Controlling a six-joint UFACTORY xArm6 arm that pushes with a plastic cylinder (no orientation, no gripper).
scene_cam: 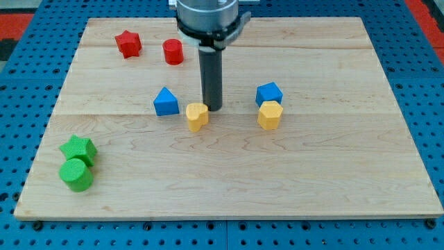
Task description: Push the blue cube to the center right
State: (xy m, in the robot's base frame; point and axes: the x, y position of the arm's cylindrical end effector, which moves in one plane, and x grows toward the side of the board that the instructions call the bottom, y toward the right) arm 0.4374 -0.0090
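The blue cube (pixel 269 93) sits right of the board's middle, touching a yellow hexagonal block (pixel 270 115) just below it. My tip (pixel 213 108) stands on the board left of the blue cube, a clear gap away. The tip is right beside the upper right of a yellow heart-shaped block (pixel 197 116). A blue triangular block (pixel 166 101) lies further left.
A red star (pixel 128 44) and a red cylinder (pixel 173 51) lie at the upper left. A green star (pixel 78 148) and a green cylinder (pixel 76 174) sit together at the lower left. The wooden board (pixel 333 173) ends at a blue pegboard surround.
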